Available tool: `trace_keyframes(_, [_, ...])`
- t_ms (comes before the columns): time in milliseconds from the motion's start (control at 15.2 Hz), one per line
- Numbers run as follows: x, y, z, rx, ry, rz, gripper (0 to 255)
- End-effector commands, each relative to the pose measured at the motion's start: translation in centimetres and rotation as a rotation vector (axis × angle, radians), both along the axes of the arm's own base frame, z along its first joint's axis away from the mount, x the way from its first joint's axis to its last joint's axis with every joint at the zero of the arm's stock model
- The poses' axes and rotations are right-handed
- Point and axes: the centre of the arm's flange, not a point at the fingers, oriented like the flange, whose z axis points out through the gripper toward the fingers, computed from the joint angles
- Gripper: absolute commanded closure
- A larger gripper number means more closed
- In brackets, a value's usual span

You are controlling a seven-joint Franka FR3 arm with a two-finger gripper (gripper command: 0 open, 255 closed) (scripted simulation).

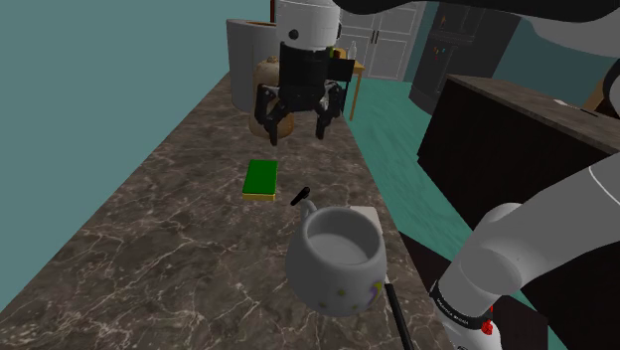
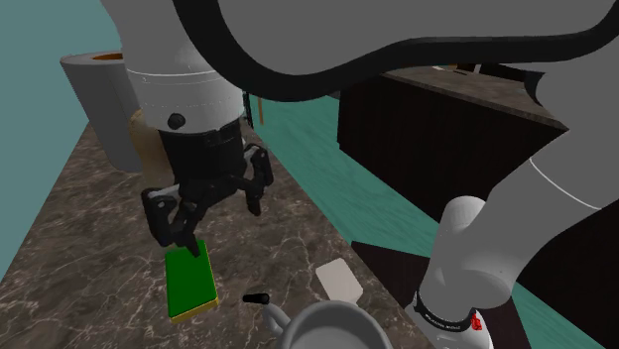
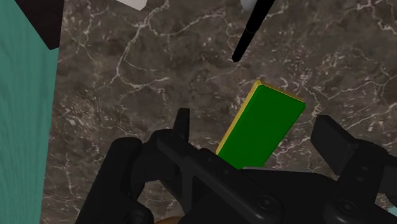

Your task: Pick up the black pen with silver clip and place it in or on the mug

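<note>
The gripper (image 1: 296,132) hung above the dark veined countertop (image 1: 149,249), its fingers spread apart with nothing gripped. Below it lay a green sponge (image 1: 261,178) with a yellow edge, seen between the fingers in the wrist view. The black pen (image 1: 301,195) lay on the counter, in the open by the handle of the mug (image 1: 338,263) on the side toward the sponge (its clip could not be made out). The pale mug sat near the counter's edge, just beside a flat white object (image 1: 365,212). A pale cylinder (image 1: 246,60) stood at the far end.
</note>
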Motion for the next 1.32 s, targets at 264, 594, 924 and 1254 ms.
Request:
trace_keyframes(264, [0.17,-0.06,-1.89,0.0,0.0,-0.001,0])
trace_keyframes(594, [0.17,-0.05,-1.89,0.0,0.0,-0.001,0])
trace_keyframes(924, [0.17,-0.05,-1.89,0.0,0.0,-0.001,255])
trace_keyframes(1254, [0.17,-0.05,-1.89,0.0,0.0,-0.001,255])
